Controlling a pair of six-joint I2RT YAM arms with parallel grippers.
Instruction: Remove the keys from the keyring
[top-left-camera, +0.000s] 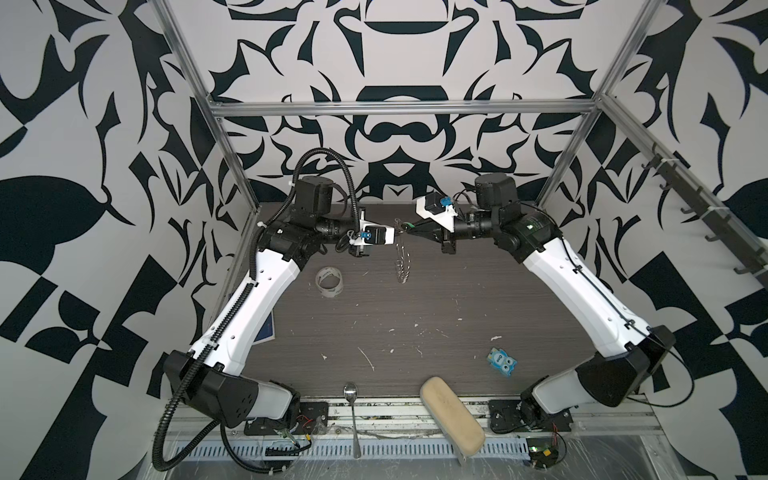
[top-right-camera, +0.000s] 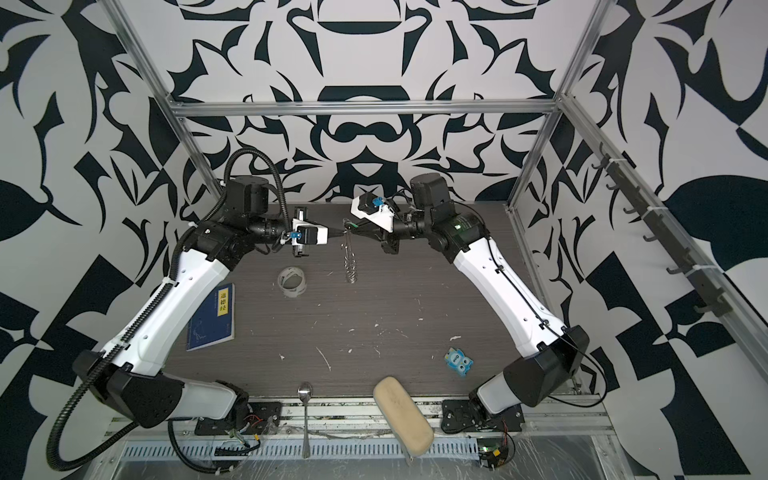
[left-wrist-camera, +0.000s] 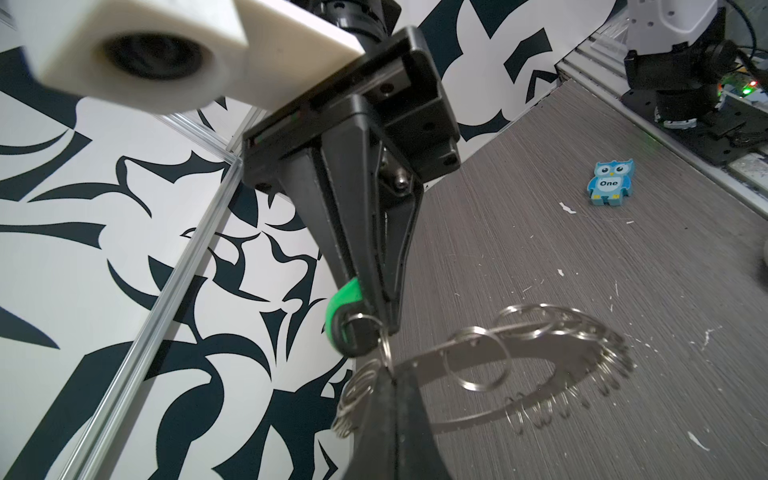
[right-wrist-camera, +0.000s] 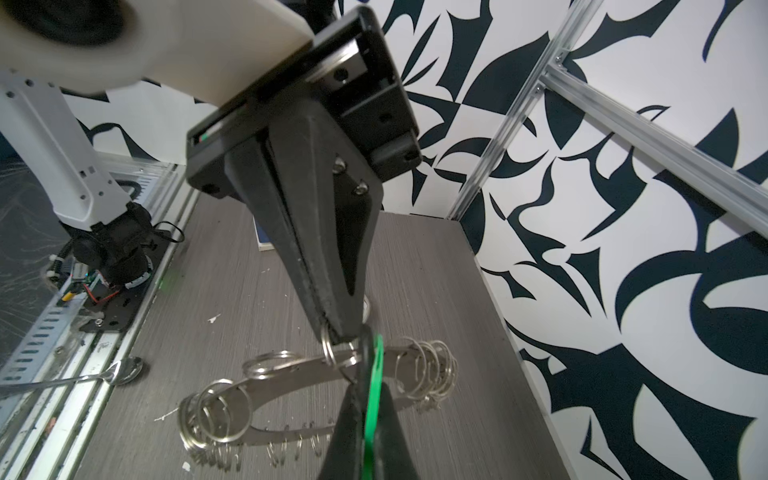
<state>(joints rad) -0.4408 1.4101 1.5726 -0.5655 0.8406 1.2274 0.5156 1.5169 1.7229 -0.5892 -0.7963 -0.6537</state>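
**ringfan:** Both top views first. The big thin metal keyring (top-left-camera: 402, 266) (top-right-camera: 350, 266), strung with loads of small silvery rings, hangs edge-on just right of the whitish tape roll (top-left-camera: 329, 283) (top-right-camera: 292, 283) and a bit farther back. The green plastic-headed key (top-left-camera: 408, 225) (top-right-camera: 352, 225) sits at its top end.

**bolt_guy:** And the pincers?

**ringfan:** The left gripper (top-left-camera: 400, 235) (top-right-camera: 337, 235) and right gripper (top-left-camera: 411, 235) (top-right-camera: 353, 232) meet tip to tip up there, above and right of the tape roll. The jaws are too small to read from here tbh.

**bolt_guy:** Left wrist cam?

**ringfan:** Way clearer. The right gripper (left-wrist-camera: 370, 311) is clamped tight on the key's (left-wrist-camera: 345, 305) green head, and a small ring runs through the key's dark end. The keyring (left-wrist-camera: 606, 349) trails off behind it.

**bolt_guy:** Right wrist?

**ringfan:** The left gripper (right-wrist-camera: 332, 328) is pinched closed on one small ring of the keyring (right-wrist-camera: 307, 369), right beside the key (right-wrist-camera: 374, 386). The keyring's low end hangs clear of the dark wood-grain table (right-wrist-camera: 232, 270).
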